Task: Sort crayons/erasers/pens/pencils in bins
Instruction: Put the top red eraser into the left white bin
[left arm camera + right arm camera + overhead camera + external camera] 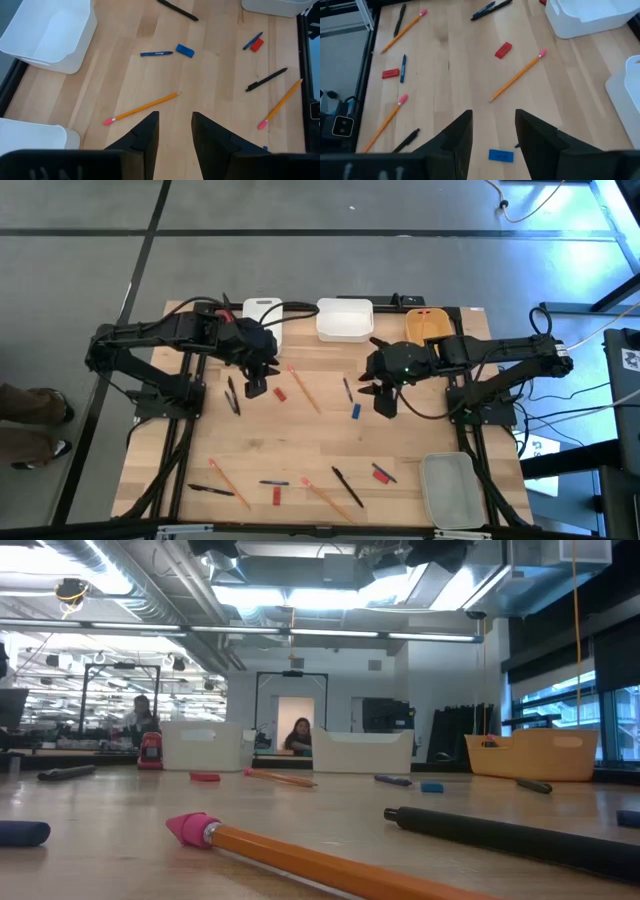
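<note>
Both grippers hang above the table's middle, open and touching nothing. My left gripper point(258, 375) point(175, 131) is over bare wood beside a black pen and a blue pen; a pencil point(142, 107) lies flat beyond its fingers. My right gripper point(383, 395) point(492, 135) hovers over a blue eraser point(501, 155) lying on the table. The narrow white bin point(262, 315), wider white bin point(345, 320) and yellow-orange bin point(430, 325) stand along the far edge. The translucent grey bin point(450, 490) stands near right. Both grippers show only in part, at the top edge of the low view.
Between the arms lie a pencil point(303, 388), a red eraser point(281, 393) and a blue pen point(347, 388). Along the near edge lie several more pens, pencils and erasers, among them a pencil point(325, 498) and a black pen point(347, 487).
</note>
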